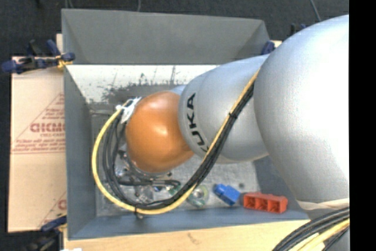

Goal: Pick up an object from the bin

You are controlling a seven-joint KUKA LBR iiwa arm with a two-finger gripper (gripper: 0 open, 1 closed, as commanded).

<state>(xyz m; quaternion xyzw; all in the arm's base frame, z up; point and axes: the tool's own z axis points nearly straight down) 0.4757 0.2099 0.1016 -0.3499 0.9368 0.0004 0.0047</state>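
Small pale, glinting bits (158, 188) are lying directly beneath the pincer (140, 180); whether it is standing wide or narrow I cannot tell. To its right 3 things are sitting apart: a clear ball (198, 197), a blue piece (226, 194) and a red block (265, 203). I judge it should be descending straight, closing on 1 bit only

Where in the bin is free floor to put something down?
Bare floor lies in the back left corner, beside the arm. The front is crowded: blue piece, red block, and small things under the orange cover.

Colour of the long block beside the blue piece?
The block is red; camera view shows it.
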